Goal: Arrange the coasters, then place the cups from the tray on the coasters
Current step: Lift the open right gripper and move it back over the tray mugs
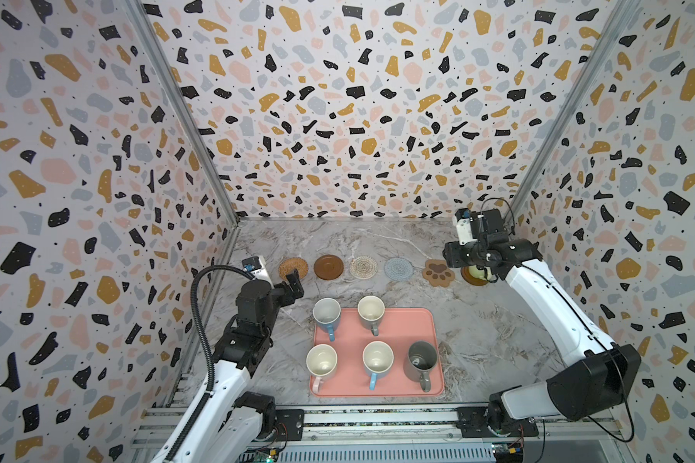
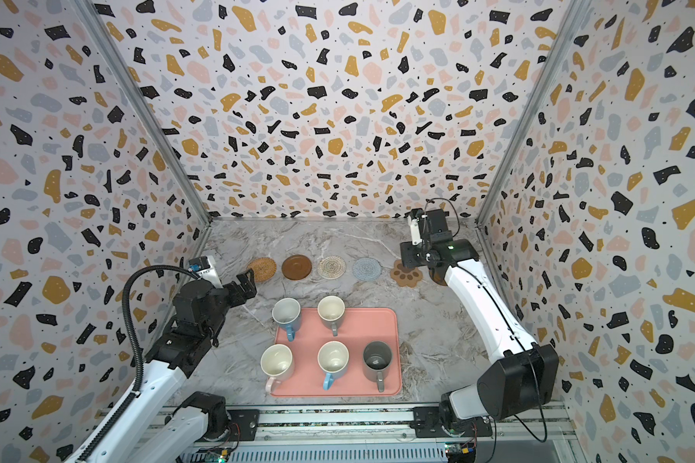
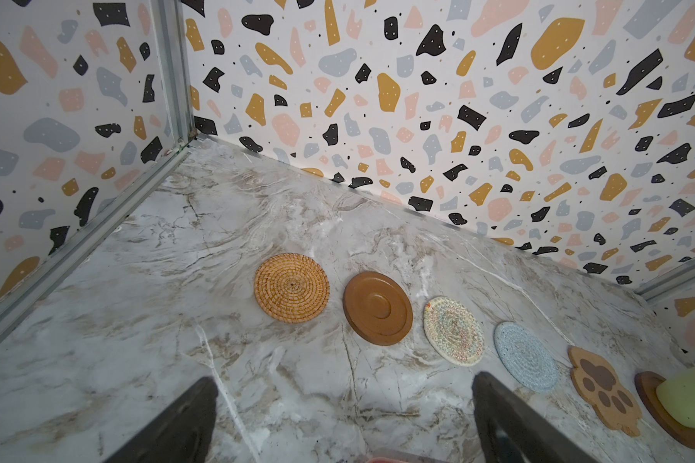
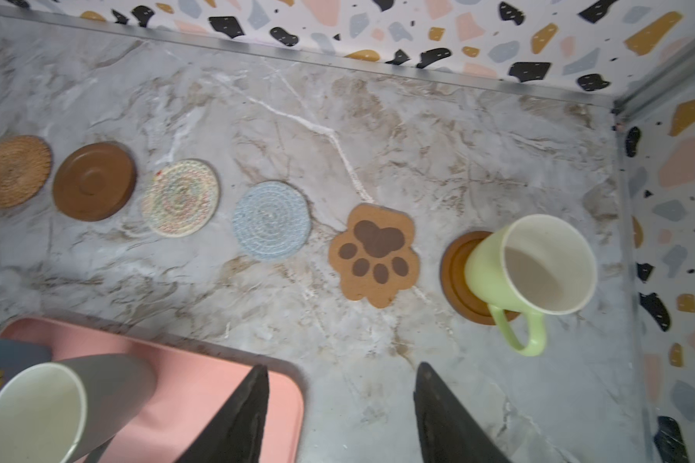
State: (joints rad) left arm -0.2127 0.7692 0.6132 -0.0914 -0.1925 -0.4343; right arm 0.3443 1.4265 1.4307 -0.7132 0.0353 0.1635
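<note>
1. Far side of the table (image 1: 378,244), one row, left to right: orange coaster (image 1: 293,267), brown disc (image 1: 328,267), beige coaster (image 1: 363,267), blue coaster (image 1: 399,267), paw coaster (image 1: 438,272), second brown disc (image 4: 454,268).
2. Green mug (image 4: 530,264), cream inside, stands upright on that last disc, close to the right wall.
3. On the pink tray (image 1: 402,332), five mugs stand upright. Blue mug (image 1: 326,314) and grey mug (image 1: 371,310) are at the back. Pink mug (image 1: 321,360), light-blue mug (image 1: 378,358) and dark mug (image 1: 422,358) are in front.
4. Left jaws: spread wide and empty, above the table near the orange coaster.
5. Right jaws: partly spread, nothing between them, apart from the green mug, above the table beside the tray's corner.
6. In a top view the right arm hides most of the green mug, while the right wrist view shows it whole. That wrist view catches only the grey mug and a sliver of the blue one, whereas both top views show all five.
</note>
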